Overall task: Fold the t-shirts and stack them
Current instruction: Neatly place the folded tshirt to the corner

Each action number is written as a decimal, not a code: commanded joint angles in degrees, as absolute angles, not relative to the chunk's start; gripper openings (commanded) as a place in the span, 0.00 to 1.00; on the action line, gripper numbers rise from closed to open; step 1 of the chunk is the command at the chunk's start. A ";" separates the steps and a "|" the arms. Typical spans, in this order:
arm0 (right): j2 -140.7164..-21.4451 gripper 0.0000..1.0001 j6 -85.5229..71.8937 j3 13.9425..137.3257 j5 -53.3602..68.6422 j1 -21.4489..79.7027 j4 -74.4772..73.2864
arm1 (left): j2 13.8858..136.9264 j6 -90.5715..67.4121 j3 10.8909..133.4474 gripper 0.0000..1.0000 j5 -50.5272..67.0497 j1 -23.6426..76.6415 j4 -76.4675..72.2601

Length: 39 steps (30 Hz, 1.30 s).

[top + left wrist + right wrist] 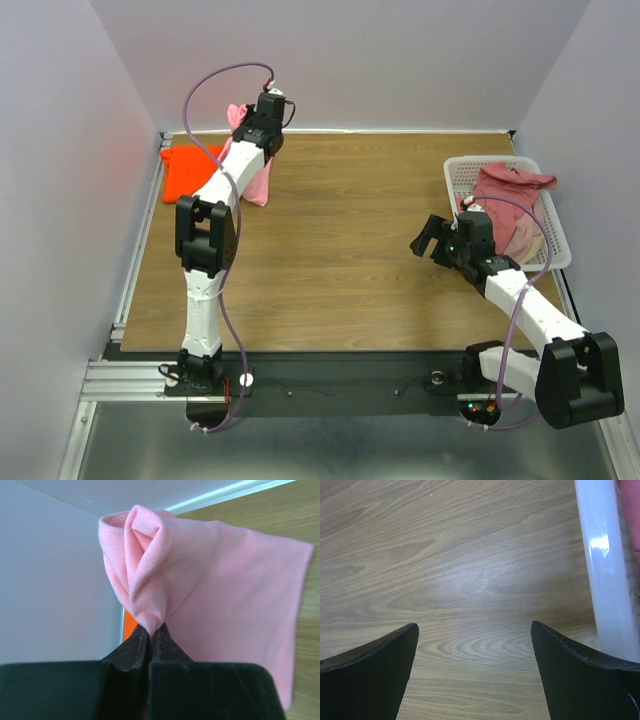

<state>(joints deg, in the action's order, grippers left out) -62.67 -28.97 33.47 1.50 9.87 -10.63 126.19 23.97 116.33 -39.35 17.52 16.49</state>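
A bubblegum pink t-shirt [257,182] hangs off the table at the back left, pinched at a bunched fold by my left gripper [244,120], which is shut on it. In the left wrist view the pink t-shirt [220,580] drapes away from the closed left gripper [152,628]. A bright orange t-shirt [186,170] lies flat on the table just left of it, showing as an orange sliver [129,624] beside the fingers. My right gripper [428,238] hovers open over bare wood, left of the basket; the right gripper [475,630] holds nothing.
A white mesh basket [458,180] stands at the right edge with dusty rose and cream t-shirts [510,190] heaped in it. Its white rim [602,580] is close by my right finger. Walls enclose the table on the left, back and right.
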 commanded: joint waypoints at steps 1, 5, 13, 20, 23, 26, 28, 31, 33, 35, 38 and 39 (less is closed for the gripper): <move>-62.31 1.00 -29.36 33.40 1.41 10.02 -7.91 | 121.73 27.60 120.58 0.00 -39.82 16.61 14.94; -62.67 1.00 -29.44 33.40 1.23 10.11 -7.82 | 121.82 28.92 122.69 0.00 -39.73 15.91 16.00; -64.16 1.00 -29.62 33.40 1.23 10.02 -7.29 | 120.94 29.01 126.03 0.00 -37.71 15.21 17.14; -64.25 1.00 -29.71 33.22 1.23 10.02 -7.03 | 120.94 29.18 127.09 0.00 -37.09 14.94 17.14; -64.42 1.00 -29.88 33.13 1.14 10.11 -6.86 | 121.03 29.62 128.14 0.00 -37.35 14.59 17.14; -64.77 1.00 -29.88 33.13 1.14 10.11 -6.68 | 120.68 30.23 128.32 0.00 -37.18 14.33 17.49; -65.13 1.00 -29.97 33.13 1.05 10.11 -6.59 | 120.50 30.41 128.23 0.00 -37.18 14.06 17.40; -65.30 1.00 -29.88 33.05 0.53 10.11 -6.59 | 120.23 30.32 127.97 0.00 -36.48 13.63 17.40; -65.21 1.00 -29.97 33.13 0.44 10.11 -6.59 | 120.41 30.41 127.62 0.00 -36.04 13.27 17.14; -65.13 1.00 -30.06 32.96 0.44 10.11 -6.50 | 120.94 30.15 127.53 0.00 -36.04 12.48 17.05; -64.95 1.00 -30.06 32.96 0.35 10.11 -6.50 | 121.29 29.80 127.53 0.00 -35.51 10.99 16.70; -64.95 1.00 -30.06 32.96 0.35 10.11 -6.50 | 121.29 29.97 127.44 0.00 -35.16 10.73 16.79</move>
